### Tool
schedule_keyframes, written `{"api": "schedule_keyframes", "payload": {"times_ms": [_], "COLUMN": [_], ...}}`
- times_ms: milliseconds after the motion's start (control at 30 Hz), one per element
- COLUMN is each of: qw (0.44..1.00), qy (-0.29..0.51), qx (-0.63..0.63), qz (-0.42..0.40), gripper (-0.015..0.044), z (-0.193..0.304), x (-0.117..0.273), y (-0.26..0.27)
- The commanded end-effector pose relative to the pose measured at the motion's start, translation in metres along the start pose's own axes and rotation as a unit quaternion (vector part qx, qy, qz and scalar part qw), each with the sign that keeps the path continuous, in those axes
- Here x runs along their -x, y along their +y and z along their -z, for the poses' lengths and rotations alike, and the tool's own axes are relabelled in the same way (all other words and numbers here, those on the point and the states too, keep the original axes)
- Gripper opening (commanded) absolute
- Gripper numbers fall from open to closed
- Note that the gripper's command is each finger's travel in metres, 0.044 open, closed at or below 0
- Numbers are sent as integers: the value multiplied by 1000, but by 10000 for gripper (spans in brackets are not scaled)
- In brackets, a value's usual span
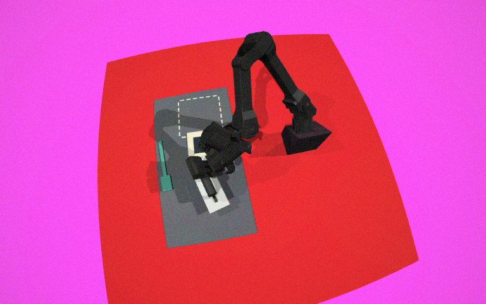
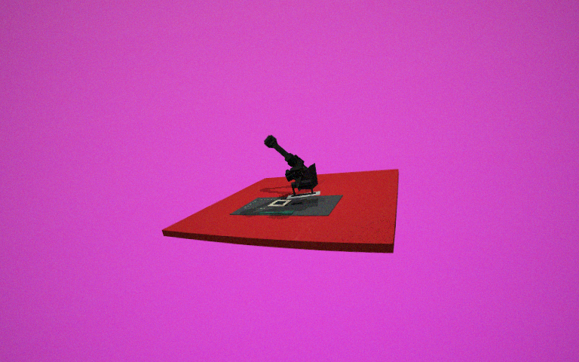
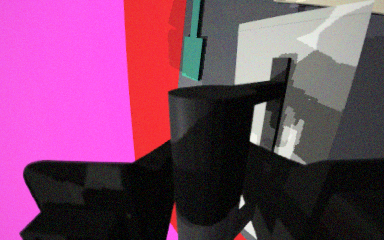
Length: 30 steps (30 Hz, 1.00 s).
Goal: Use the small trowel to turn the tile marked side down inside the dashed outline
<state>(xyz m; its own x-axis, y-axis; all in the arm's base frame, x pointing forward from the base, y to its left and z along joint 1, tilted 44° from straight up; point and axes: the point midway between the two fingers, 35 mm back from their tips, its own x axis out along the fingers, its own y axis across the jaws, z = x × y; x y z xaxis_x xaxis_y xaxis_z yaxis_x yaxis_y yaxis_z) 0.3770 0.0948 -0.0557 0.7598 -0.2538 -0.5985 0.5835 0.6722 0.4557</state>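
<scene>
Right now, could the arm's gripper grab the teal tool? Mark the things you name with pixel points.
Probably not: the gripper [image 1: 211, 175] [image 2: 304, 188] [image 3: 205, 140] is shut on the white-bladed trowel [image 1: 219, 205] [image 2: 317, 193] [image 3: 255, 55]. Nothing covers the teal tool [image 1: 166, 183] [image 2: 279, 212] [image 3: 193, 57], so with empty fingers it looks reachable.
</scene>
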Motion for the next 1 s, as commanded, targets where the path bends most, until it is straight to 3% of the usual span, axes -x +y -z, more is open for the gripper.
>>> {"api": "schedule_keyframes", "payload": {"times_ms": [0, 233, 967], "qw": [999, 988, 988], "qy": [-28, -86, -87], "qx": [-43, -125, -127], "qz": [-8, -18, -18], "gripper": [0, 0, 0], "z": [1, 0, 0], "x": [0, -1, -18], "y": [2, -3, -22]}}
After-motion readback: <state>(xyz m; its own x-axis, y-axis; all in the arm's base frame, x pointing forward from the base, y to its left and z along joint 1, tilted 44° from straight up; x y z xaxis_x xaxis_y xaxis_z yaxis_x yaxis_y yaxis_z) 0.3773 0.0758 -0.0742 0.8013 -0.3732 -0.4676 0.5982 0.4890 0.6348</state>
